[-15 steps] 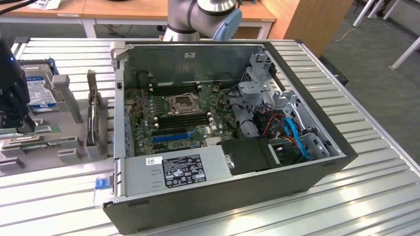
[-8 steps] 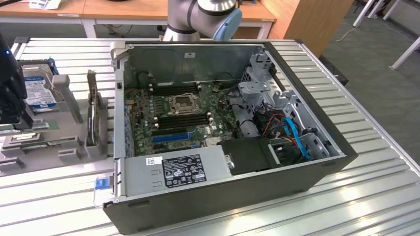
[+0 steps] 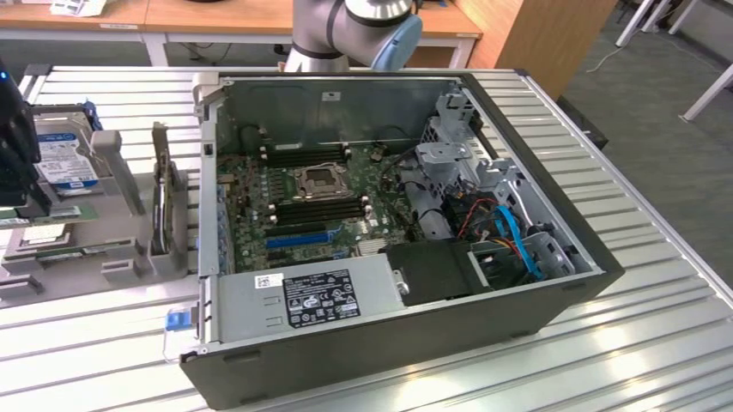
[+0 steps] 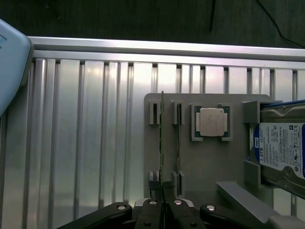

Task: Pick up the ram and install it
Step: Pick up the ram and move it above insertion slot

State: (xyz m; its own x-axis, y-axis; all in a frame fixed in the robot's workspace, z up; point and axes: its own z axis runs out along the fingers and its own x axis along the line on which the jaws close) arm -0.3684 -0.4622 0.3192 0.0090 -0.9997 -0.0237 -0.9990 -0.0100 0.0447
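The hand (image 4: 163, 204) is pressed together on the near end of the ram (image 4: 162, 143). The ram is seen edge-on as a thin line, and it runs along one pair of slots in the grey holder (image 4: 209, 167). Whether it is seated in those slots or raised above them cannot be told. A second thin board (image 4: 178, 138) stands in the neighbouring pair of slots. Further along the holder, a square silver processor chip (image 4: 212, 121) lies in its own recess, and a hard drive (image 4: 281, 152) leans in the end bracket. The holder rests on the slatted metal bench (image 4: 86, 143).

In the exterior view, the open computer case (image 3: 401, 369) lies on its side. It holds the motherboard (image 3: 246, 219) with black memory slots (image 3: 321, 209), a power supply (image 3: 309, 296) and blue cables (image 3: 517, 236).
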